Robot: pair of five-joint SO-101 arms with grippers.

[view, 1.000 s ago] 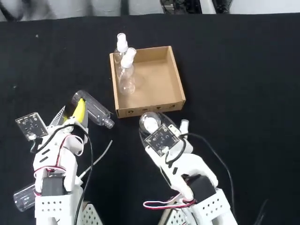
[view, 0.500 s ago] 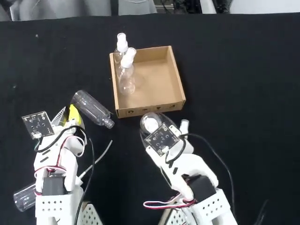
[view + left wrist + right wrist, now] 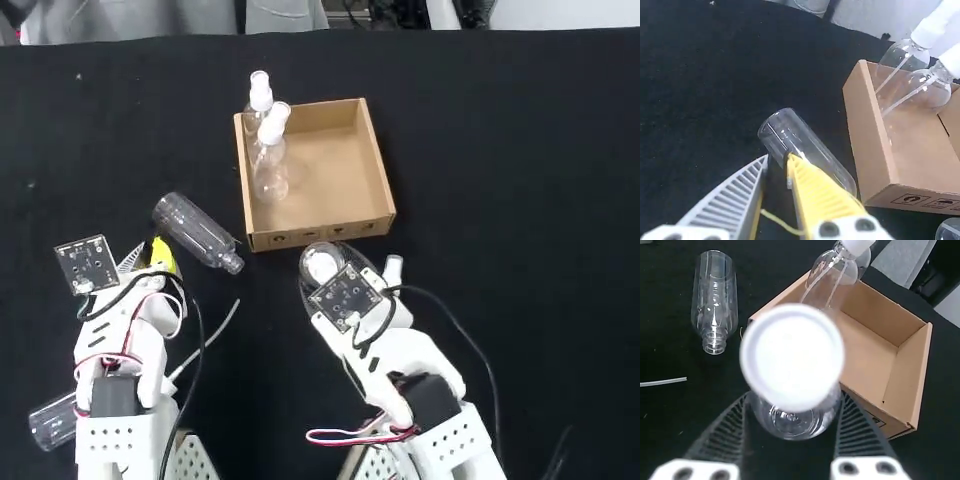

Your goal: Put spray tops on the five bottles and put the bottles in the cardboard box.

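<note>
Capped bottle (image 3: 792,360) clamped in right fingers (image 3: 720,435): boxing step, likely lifting it ahead into the cardboard box (image 3: 902,375). Left fingers (image 3: 735,195) stand slightly apart.

We see a table under a black cloth (image 3: 520,150), which covers nearly all the ground in the high view. On the cloth there are some small pale specks, one near the far left corner (image 3: 78,76) and one more at the left side (image 3: 30,184). Behind the far edge of the table there is a pale surface (image 3: 570,12), some grey fabric (image 3: 285,12) and some dark things (image 3: 400,10) which we cannot identify.
</note>
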